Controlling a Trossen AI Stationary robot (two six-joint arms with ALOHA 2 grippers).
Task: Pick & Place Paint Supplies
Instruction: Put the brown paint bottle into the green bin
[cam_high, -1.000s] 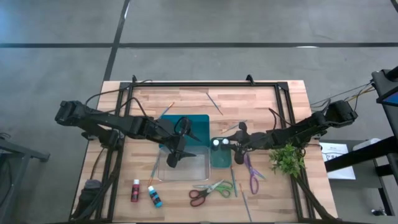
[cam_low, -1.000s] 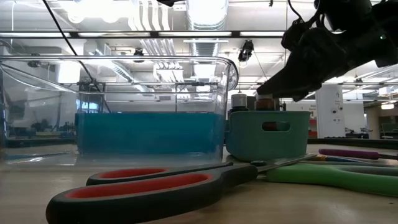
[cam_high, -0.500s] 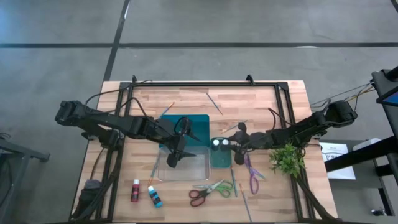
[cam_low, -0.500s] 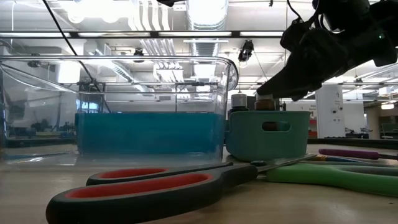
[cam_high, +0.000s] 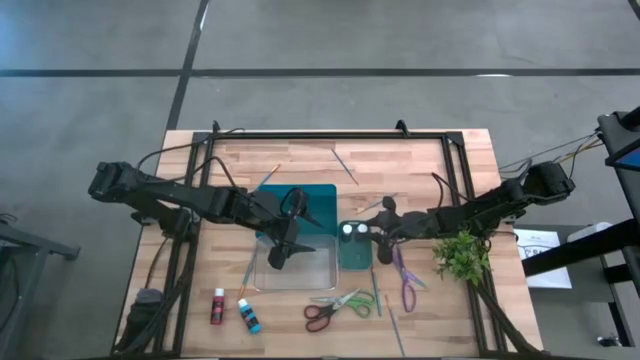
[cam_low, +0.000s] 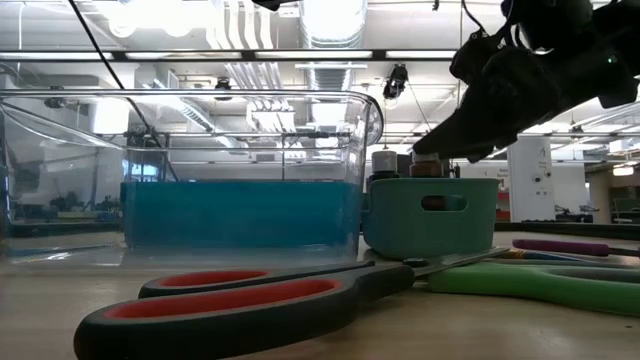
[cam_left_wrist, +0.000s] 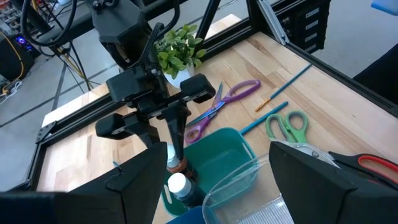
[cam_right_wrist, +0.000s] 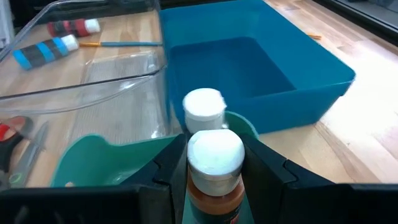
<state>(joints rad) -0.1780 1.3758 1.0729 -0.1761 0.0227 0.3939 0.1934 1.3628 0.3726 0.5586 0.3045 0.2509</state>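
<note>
My right gripper (cam_right_wrist: 211, 180): closed on brown bottle (cam_right_wrist: 214, 163) over teal bin (cam_left_wrist: 227, 152) | left gripper (cam_high: 277, 255): spread, empty | risk: bottle topples onto neighbouring bottle (cam_right_wrist: 204, 109) if released tilted.

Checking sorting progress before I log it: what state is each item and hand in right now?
Right hand: shut on brown bottle, over the teal bin.
Second bottle: upright inside the bin.
Left hand: open, empty, over clear container.
Red bottle, blue bottle: lying on table.
Red-green scissors: on table.
Purple scissors: on table.
</note>
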